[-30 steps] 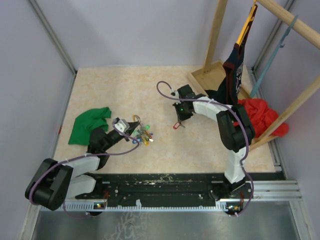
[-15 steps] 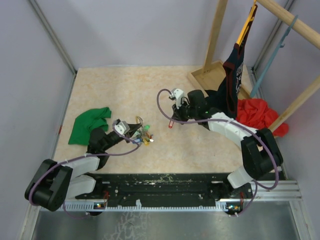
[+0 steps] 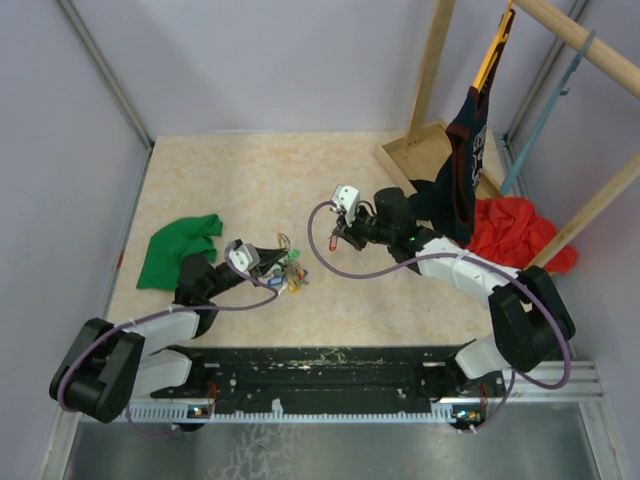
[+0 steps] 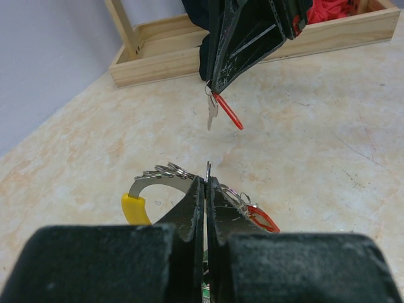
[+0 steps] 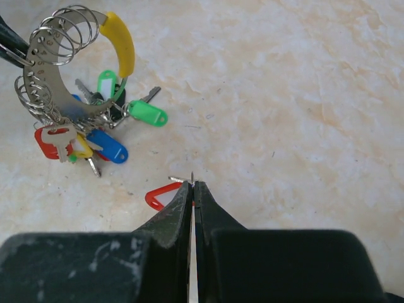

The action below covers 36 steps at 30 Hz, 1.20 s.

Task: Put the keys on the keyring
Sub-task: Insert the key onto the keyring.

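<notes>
well, my right gripper [image 5: 192,184] pinches a red key [image 4: 226,112] near the keyring [image 5: 39,95], which my left gripper [image 4: 207,180] clamps; it's not yet threaded.

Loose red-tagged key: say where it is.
Left wrist view, upper centre: the key hangs from the right gripper, just beyond the keyring in the left gripper.

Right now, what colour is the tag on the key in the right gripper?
Red tag, clearest in left wrist view.

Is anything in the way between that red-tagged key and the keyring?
Nothing visible. The right gripper holds the red-tagged key, the left gripper holds the keyring, with only bare tabletop between them.
</notes>
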Available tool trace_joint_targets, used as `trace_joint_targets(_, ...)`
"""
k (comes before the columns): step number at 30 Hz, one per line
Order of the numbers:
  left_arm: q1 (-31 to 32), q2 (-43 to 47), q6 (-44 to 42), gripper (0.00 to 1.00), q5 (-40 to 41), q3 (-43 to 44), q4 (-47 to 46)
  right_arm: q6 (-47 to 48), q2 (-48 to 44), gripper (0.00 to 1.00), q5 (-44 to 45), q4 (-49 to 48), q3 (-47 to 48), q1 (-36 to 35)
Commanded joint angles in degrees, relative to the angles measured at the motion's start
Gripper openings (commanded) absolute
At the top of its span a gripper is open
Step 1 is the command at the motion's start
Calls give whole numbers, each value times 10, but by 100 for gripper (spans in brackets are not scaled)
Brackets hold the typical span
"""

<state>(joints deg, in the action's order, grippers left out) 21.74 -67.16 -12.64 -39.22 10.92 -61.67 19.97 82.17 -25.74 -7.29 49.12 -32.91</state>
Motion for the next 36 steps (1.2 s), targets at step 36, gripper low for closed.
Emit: trace_joint_targets(36, -3, -47, -69, 0, -157, 52, 17, 226, -77, 0, -17, -30, -36, -148)
